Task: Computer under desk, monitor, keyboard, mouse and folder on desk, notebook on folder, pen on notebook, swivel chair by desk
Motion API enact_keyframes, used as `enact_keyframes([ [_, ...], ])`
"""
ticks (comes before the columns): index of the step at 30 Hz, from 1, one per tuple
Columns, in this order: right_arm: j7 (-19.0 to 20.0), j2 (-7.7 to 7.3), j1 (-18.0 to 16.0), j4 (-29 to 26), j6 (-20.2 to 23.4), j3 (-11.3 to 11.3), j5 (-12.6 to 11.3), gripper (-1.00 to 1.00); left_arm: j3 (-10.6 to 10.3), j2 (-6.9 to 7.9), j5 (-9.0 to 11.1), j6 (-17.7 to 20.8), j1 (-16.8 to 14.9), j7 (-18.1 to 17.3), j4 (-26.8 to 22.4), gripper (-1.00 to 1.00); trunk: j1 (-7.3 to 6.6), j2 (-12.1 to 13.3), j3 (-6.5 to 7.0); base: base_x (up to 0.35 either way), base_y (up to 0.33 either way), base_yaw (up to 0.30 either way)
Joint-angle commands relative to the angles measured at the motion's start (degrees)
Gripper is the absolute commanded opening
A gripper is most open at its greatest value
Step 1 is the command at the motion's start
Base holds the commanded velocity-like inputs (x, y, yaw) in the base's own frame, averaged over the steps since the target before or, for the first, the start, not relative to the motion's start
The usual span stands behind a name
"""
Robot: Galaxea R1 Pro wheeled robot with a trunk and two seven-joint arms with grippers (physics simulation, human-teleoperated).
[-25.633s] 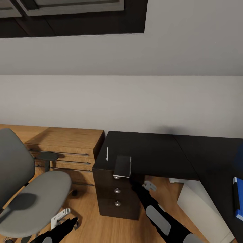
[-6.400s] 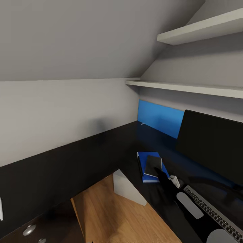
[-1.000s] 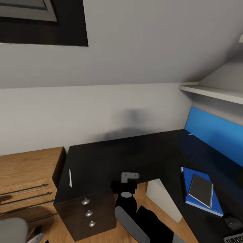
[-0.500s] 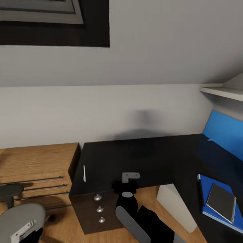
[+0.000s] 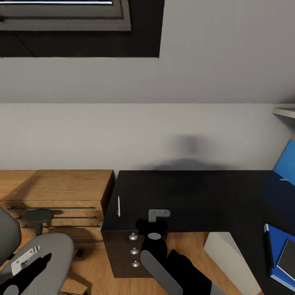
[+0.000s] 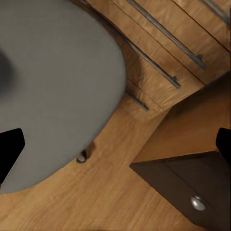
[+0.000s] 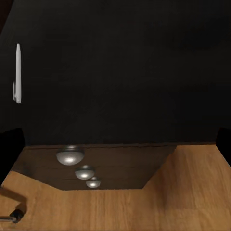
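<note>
The white pen [image 5: 119,206] [image 7: 18,72] lies near the left end of the black desk [image 5: 176,196] [image 7: 125,72], above its three knobbed drawers [image 5: 134,250]. My right gripper [image 5: 151,224] [image 7: 115,144] hovers at the desk's front edge, right of the pen, open and holding nothing. At the right edge the grey notebook [image 5: 289,255] rests on the blue folder [image 5: 276,241]. The white computer [image 5: 223,250] stands under the desk. The grey swivel chair [image 5: 49,262] [image 6: 48,86] is at lower left, and my left gripper [image 5: 43,260] [image 6: 115,149] hangs open over its seat.
A light wooden drawer cabinet [image 5: 57,188] [image 6: 163,43] stands against the desk's left end, behind the chair's armrest [image 5: 37,215]. A blue wall panel [image 5: 287,164] and a shelf [image 5: 284,111] are at the right. Wood floor [image 5: 188,246] runs under the desk.
The camera has swung left, so desk, pen and folder have slid right in the picture and more of the chair has come into view. The notebook still lies on the folder. Only the right arm keeps its pose.
</note>
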Motion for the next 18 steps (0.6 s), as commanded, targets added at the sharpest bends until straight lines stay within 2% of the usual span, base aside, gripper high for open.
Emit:
enact_keyframes([
  [1, -0.4, -0.01, -0.1, -0.1, 0.5, 0.1, -0.2, 1.00, 0.5, 0.01, 0.6, 1.5, 0.0, 0.5, -1.7, 1.00, 0.02, -0.1, -0.12, 0.000, 0.000, 0.274],
  [9, -0.4, 0.00, -0.1, 0.3, 0.5, 0.0, -0.2, 1.00, 4.5, -0.23, 0.6, 12.4, 0.0, 1.9, -13.8, 1.00, 0.02, -0.1, -0.36, 0.000, 0.000, 0.260],
  [12, -0.3, -0.01, -0.1, 0.4, 0.5, 0.0, -0.2, 1.00, 5.5, -0.26, 0.9, 14.5, 0.0, 2.2, -17.5, 1.00, 0.02, -0.1, -0.43, 0.000, 0.000, 0.137],
  [13, -0.1, 0.02, -0.1, 0.8, 0.5, 0.0, -0.2, 1.00, 6.7, -0.29, 1.1, 15.4, 0.0, 2.3, -19.6, 1.00, 0.02, -0.1, -0.44, 0.000, 0.000, 0.050],
  [18, 0.3, 0.33, -0.1, 4.1, 0.6, 0.1, 0.2, 1.00, 8.4, -0.46, 1.2, 18.3, 0.0, 2.4, -21.5, 1.00, 0.02, -0.1, -0.46, 0.000, 0.000, 0.024],
])
